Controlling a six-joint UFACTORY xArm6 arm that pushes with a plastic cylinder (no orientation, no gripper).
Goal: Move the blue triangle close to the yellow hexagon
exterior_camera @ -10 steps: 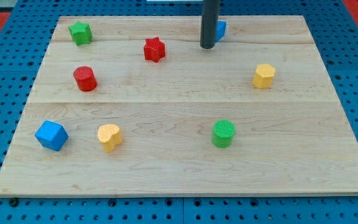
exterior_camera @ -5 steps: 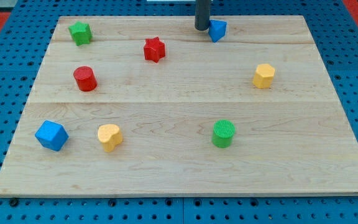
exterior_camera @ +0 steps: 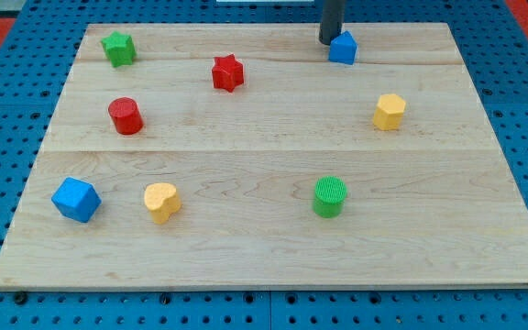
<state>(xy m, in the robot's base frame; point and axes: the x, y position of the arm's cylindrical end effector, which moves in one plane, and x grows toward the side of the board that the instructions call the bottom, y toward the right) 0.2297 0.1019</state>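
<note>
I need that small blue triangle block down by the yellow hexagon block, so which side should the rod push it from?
Push the blue triangle block on its upper-left face, where my tip sits now. The yellow hexagon block lies toward the view's lower right, so pushing from there likely drives it that way.

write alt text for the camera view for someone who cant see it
My tip sits just up-left of the blue triangle near the board's top edge, with the yellow hexagon lower right of them. Elsewhere lie a green star, red star, red cylinder, blue cube, yellow heart and green cylinder.
</note>
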